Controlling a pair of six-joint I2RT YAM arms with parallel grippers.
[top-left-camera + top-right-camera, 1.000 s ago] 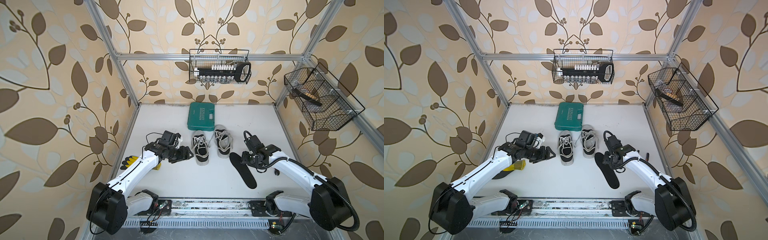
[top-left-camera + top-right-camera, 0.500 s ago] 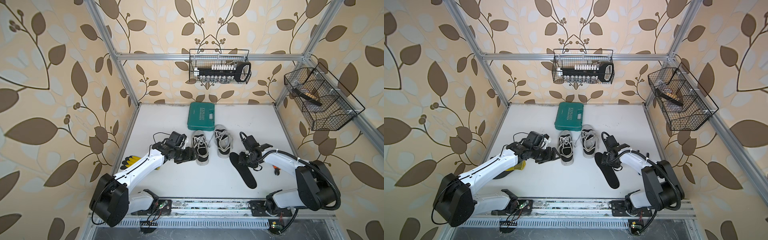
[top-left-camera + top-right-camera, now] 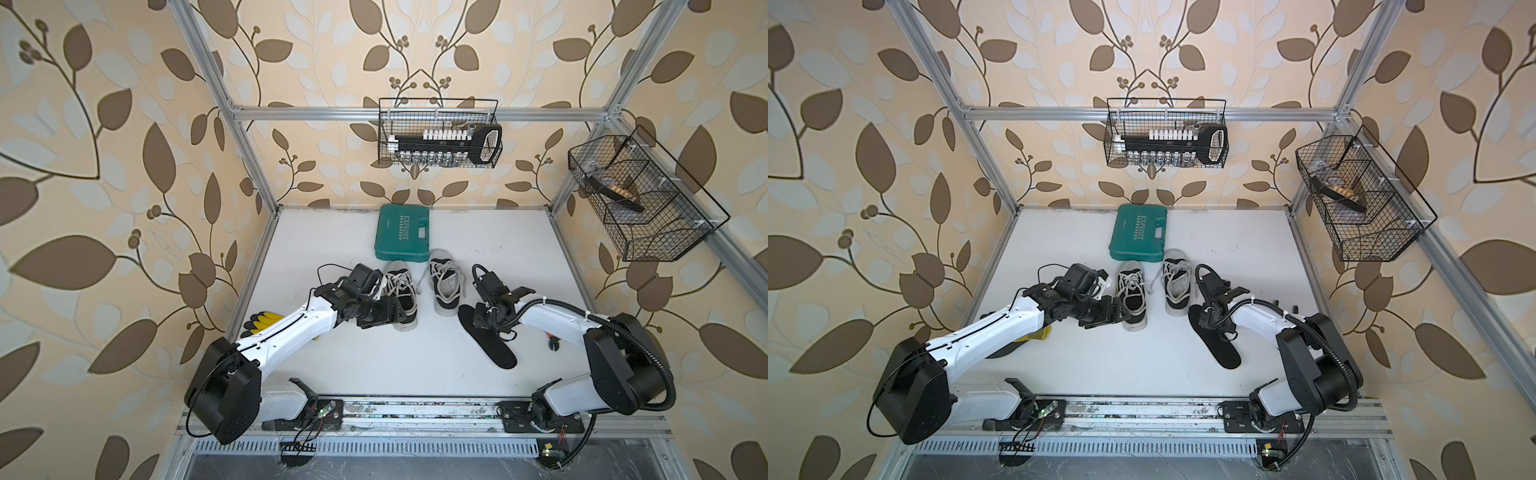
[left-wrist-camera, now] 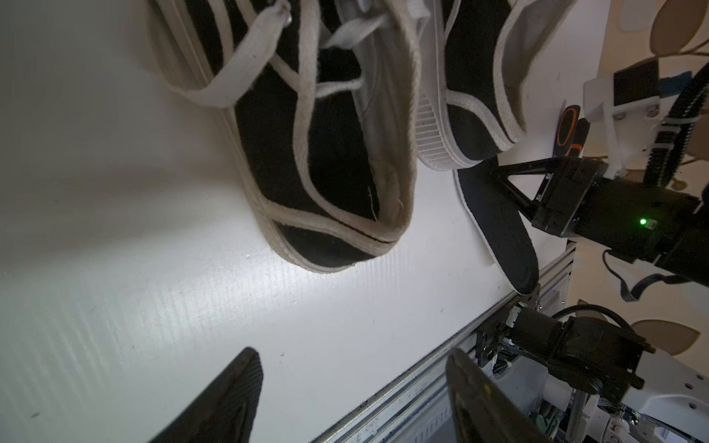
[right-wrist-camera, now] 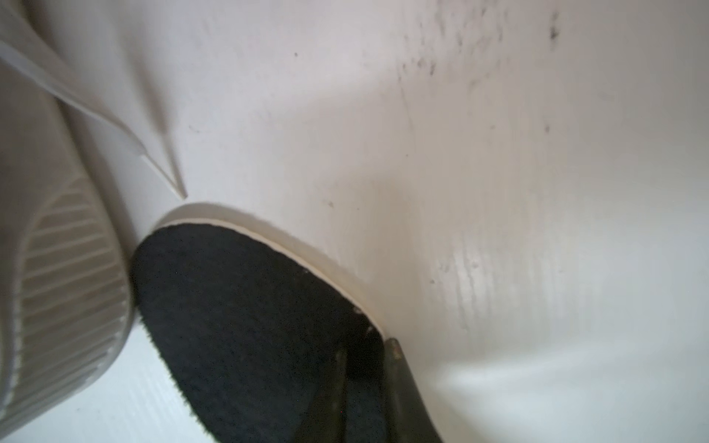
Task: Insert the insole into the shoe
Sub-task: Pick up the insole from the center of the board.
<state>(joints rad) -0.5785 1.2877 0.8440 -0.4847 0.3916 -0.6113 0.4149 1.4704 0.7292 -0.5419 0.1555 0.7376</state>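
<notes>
Right gripper (image 5: pixel 365 347) pinches the black insole (image 3: pixel 488 338), lying on the tabletop (image 3: pixel 374 365) at five o'clock of the nearest shoe (image 3: pixel 445 286). Left gripper (image 4: pixel 352 351) gapes, empty. Back wire basket (image 3: pixel 386 124) holds a socket rack (image 3: pixel 436 143); the green case (image 3: pixel 402 233) at twelve o'clock is closed

I find one legible marking: the word "EXPLOIT" in white letters on the lid of the green case (image 3: pixel 402 232) (image 3: pixel 1139 238), at the middle of the table's (image 3: pixel 498 249) back edge. It reads in both top views. Smaller print beside it is illegible.
</notes>
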